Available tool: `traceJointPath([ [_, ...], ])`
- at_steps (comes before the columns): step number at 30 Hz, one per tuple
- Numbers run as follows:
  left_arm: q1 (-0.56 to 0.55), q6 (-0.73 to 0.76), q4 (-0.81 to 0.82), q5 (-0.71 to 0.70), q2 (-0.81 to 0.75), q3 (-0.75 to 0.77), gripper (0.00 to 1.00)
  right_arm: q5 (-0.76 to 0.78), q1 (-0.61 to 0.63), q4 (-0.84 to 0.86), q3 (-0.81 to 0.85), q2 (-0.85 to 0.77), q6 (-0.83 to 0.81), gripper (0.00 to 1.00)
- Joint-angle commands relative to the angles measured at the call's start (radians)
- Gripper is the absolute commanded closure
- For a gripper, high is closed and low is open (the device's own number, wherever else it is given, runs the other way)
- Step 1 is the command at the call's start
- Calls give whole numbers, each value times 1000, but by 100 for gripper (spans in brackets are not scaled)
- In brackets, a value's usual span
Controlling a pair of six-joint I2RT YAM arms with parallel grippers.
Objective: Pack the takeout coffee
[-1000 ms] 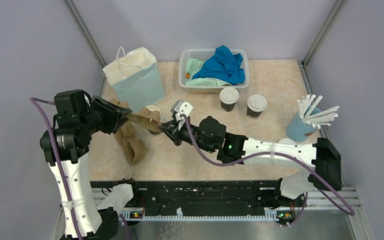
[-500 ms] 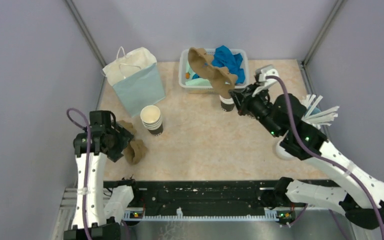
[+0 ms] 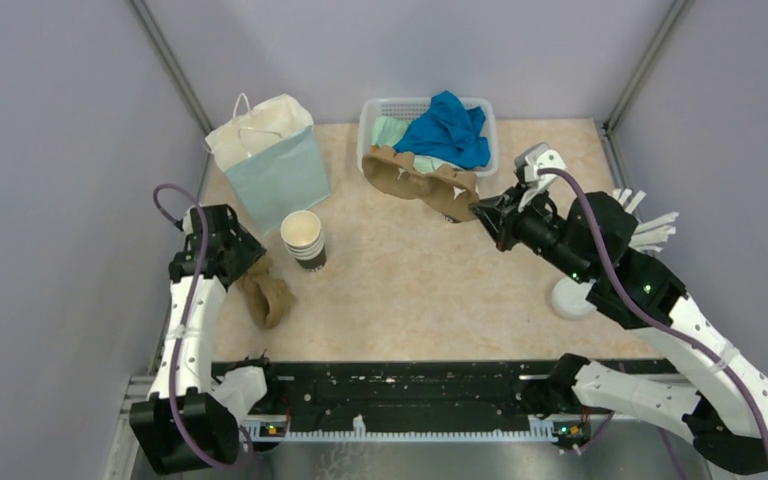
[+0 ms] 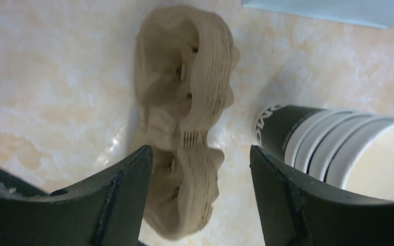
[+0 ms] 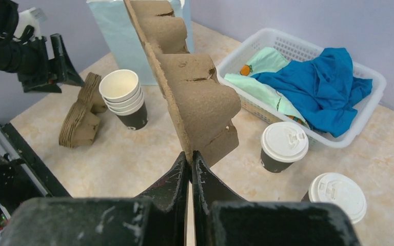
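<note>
My right gripper (image 3: 482, 208) is shut on the edge of a brown pulp cup tray (image 3: 418, 180) and holds it in the air in front of the basket; the wrist view shows its tip (image 5: 191, 155) pinching the tray (image 5: 195, 97). Two lidded coffee cups (image 5: 283, 146) (image 5: 337, 197) stand on the table below and to the right of the tray; in the top view the tray and arm mostly hide them. My left gripper (image 3: 245, 264) is open and empty (image 4: 200, 151) over a stack of pulp trays (image 4: 184, 113) lying on its side.
A stack of open lidless paper cups (image 3: 303, 238) stands right of the left gripper (image 4: 338, 148). A light blue paper bag (image 3: 270, 160) stands at the back left. A white basket (image 3: 368, 128) holds cloths. White sticks (image 3: 650, 228) show behind the right arm.
The right gripper has risen a little and carried its tray across to in front of the basket. The left arm has moved down and across over the tray stack.
</note>
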Motion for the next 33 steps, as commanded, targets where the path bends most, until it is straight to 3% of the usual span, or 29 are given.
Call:
traceJointPath([
  [1, 32, 151, 269, 37, 38, -65, 24, -41, -8, 9, 3, -33, -43, 100],
  [7, 40, 227, 444, 47, 108, -103, 30, -29, -9, -4, 8, -41, -58, 100],
  [10, 39, 247, 500, 51, 148, -125, 38, -33, -9, -8, 7, -43, -58, 100],
  [13, 38, 238, 451, 17, 200, -91, 49, -37, -9, -9, 13, -41, -58, 100],
  [18, 40, 247, 392, 0, 249, -74, 56, -38, -8, -10, 16, -43, -58, 100],
  [21, 40, 261, 352, -10, 249, -58, 69, -43, -9, -12, 18, -47, -58, 100],
  [29, 40, 224, -67, -357, 286, 148, 75, -44, -9, -5, 11, -59, -58, 100],
  [33, 45, 276, -98, -440, 340, 142, 74, -26, -8, -6, 13, -71, -102, 100],
])
